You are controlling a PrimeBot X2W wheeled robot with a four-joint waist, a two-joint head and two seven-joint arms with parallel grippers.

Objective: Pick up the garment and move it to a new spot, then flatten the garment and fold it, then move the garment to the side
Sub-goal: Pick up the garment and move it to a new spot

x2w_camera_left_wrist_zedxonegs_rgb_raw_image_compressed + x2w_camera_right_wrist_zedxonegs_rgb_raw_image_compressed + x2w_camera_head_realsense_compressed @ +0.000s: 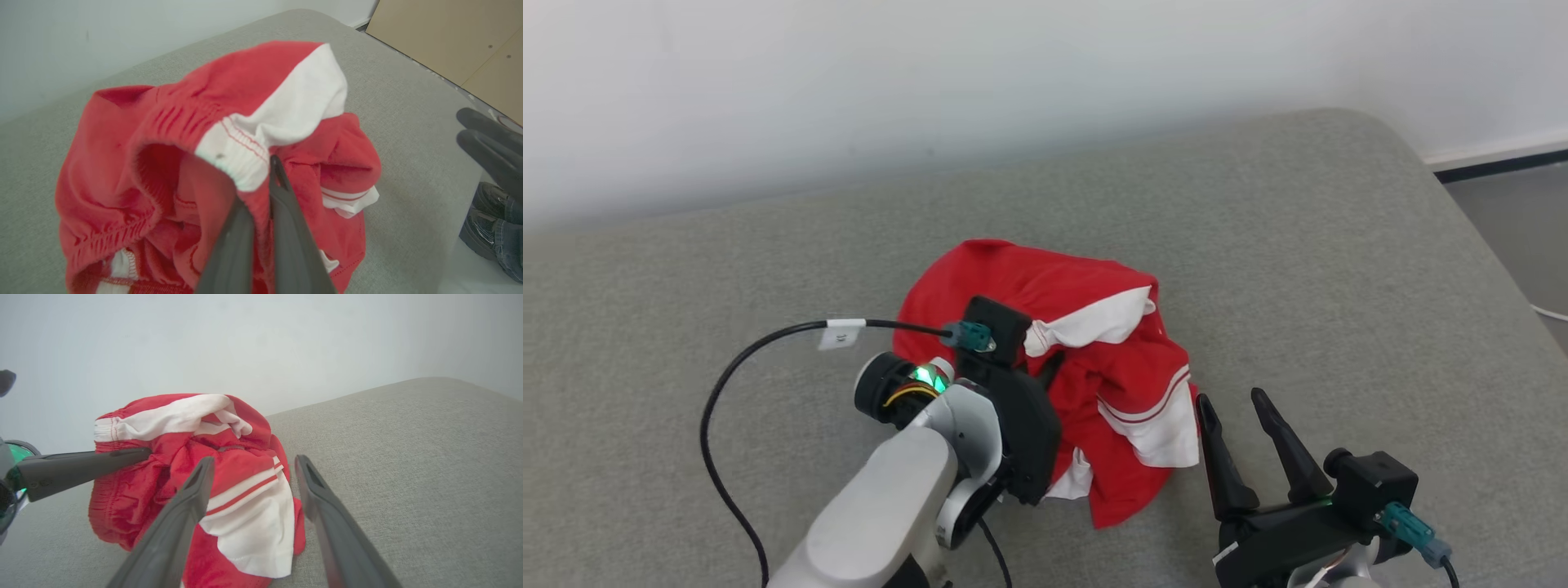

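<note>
Left hand (265, 183) grips the garment (1045, 286); right hand (1232, 400) is open.
I see my left hand pinched shut on the crumpled red-and-white garment mid-cushion (1339, 286), my right hand spread wide, empty, just beside its right edge.

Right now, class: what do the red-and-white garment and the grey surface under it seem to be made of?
Garment: soft, matte cloth, possibly cotton or polyester; it crumples, with a gathered elastic waistband. Surface: matte grey woven upholstery, likely; fine weave texture shows.
</note>
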